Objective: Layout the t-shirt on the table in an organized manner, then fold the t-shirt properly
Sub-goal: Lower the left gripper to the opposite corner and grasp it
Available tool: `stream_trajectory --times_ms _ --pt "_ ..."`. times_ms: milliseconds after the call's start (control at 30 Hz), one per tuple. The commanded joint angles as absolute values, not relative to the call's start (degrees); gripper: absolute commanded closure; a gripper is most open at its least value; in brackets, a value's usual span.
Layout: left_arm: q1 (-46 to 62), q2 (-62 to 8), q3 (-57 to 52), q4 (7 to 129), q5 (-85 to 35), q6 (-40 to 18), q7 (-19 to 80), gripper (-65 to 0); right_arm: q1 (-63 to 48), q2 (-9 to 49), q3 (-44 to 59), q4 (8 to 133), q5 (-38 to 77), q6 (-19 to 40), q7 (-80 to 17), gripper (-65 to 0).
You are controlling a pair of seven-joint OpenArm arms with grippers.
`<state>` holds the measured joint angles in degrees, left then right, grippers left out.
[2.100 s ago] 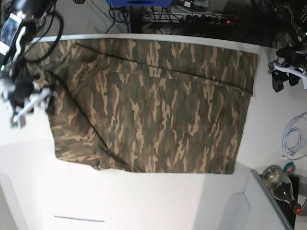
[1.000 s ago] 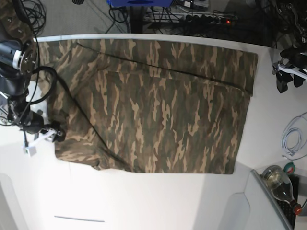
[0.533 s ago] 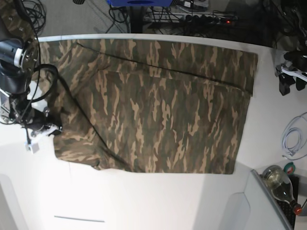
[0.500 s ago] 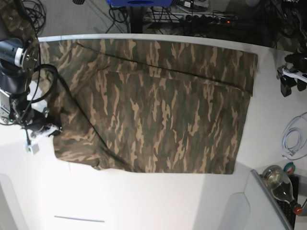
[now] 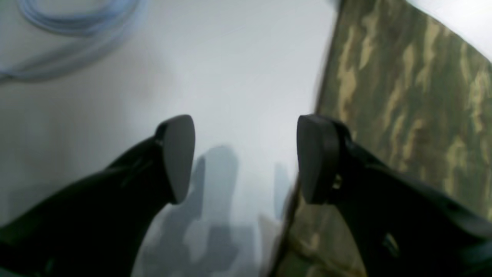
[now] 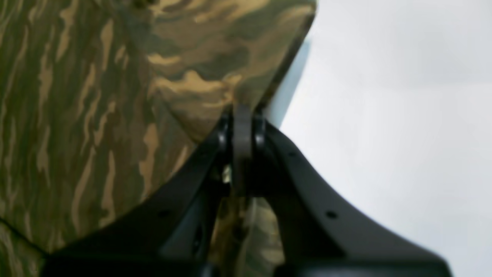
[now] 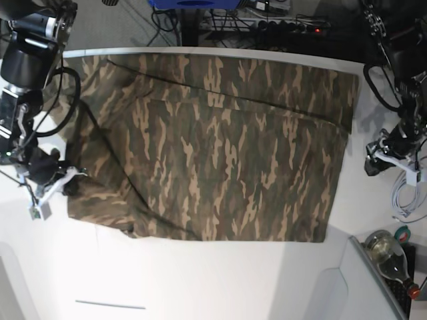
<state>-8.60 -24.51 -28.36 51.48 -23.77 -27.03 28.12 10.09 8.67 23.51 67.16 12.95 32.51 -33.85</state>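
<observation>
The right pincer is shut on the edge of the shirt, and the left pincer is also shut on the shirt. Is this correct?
Not quite. The left pincer is open and holds nothing, beside the shirt edge, as the left wrist view shows. The right pincer is indeed shut on the shirt.

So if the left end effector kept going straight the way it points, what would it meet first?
Probably the bare white table, just beside the t-shirt's edge. The open left end effector is empty; its height above the table is unclear.

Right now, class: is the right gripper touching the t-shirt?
Touching. The right wrist view shows the right gripper shut on the t-shirt's edge.
</observation>
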Motion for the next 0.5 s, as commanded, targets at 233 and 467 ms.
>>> stream_trajectory --times_ms 233,467 --pt "-20.9 -24.1 -20.2 36.8 -25.1 -27.9 26.7 -40.0 10.3 8.7 23.8 70.2 13.5 32.7 -33.6 0.0" --pt "-22.9 -21.7 -20.1 33.1 -25.0 -27.7 26.6 -39.7 10.0 8.7 24.0 70.2 13.5 32.7 -33.6 0.0"
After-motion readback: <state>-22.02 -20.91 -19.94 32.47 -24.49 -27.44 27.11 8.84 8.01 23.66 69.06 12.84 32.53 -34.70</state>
